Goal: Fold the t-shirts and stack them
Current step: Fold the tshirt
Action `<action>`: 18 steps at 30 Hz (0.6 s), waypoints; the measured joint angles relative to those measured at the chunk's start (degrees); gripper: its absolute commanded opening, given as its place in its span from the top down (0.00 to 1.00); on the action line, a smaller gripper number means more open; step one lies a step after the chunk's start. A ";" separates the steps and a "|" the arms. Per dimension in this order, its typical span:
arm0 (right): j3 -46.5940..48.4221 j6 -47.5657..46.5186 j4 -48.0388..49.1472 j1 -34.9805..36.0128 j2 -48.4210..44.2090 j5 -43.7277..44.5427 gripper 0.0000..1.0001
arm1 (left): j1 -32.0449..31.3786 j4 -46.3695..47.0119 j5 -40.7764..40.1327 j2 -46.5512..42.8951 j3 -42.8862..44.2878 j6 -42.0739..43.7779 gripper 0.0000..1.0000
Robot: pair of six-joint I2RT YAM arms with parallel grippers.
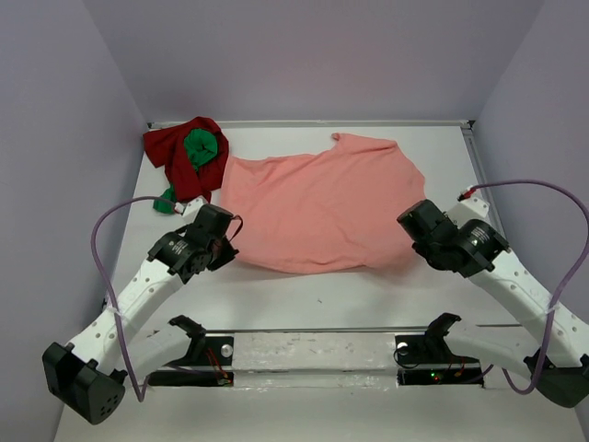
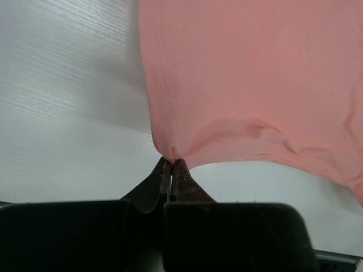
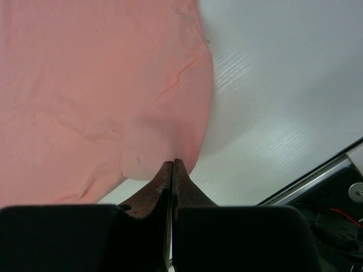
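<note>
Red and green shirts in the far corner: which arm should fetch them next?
Left, probably. The red shirt and green shirt lie just beyond the left pincer; the right pincer is across the pink shirt. Both pincers grip its near corners, so release first.

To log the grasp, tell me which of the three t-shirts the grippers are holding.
The salmon-pink t-shirt, spread flat: left gripper and right gripper each pinch its near edge. The dark red t-shirt and green t-shirt lie bunched far left, ungripped.
</note>
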 measured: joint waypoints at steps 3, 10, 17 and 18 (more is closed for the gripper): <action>0.09 -1.64 0.02 0.00 2.49 2.97 1.00 | 0.00 1.33 -0.09 2.71 0.00 0.46 1.00; 0.09 -7.45 -0.02 0.00 4.94 8.24 1.00 | 0.02 3.89 0.09 10.67 0.22 2.25 1.00; 0.98 -11.63 0.31 -0.09 14.36 11.74 1.00 | 0.98 4.70 0.17 16.13 1.68 4.04 1.00; 1.25 -12.52 0.57 -0.39 15.39 11.91 1.00 | 1.27 4.66 0.11 16.13 1.81 4.22 1.00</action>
